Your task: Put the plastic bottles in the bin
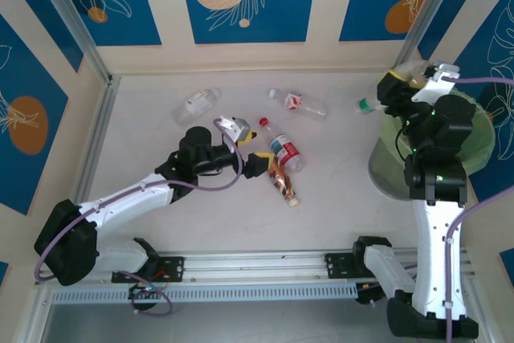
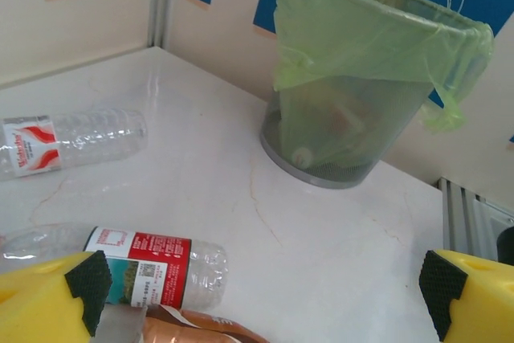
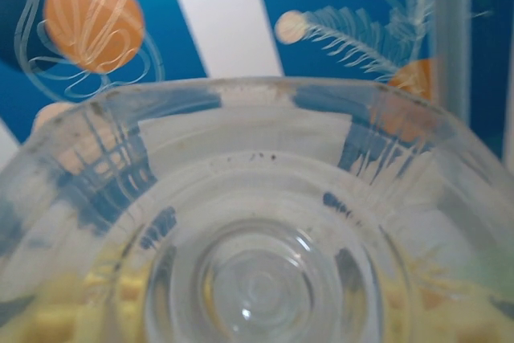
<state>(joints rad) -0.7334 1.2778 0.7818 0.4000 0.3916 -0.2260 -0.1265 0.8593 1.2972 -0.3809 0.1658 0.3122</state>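
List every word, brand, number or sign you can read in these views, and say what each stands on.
No text here can be read with certainty.
far bottle: red lettering on its white label, too blurred to read.
red-labelled bottle: fine print and what looks like a square code, too small to read.
back-left bottle: label too small to read.
held bottle: bare clear base, no text.

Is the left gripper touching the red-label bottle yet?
Cannot tell. In the left wrist view one fingertip of the open left gripper overlaps the red-label bottle, with no plain contact or gap.
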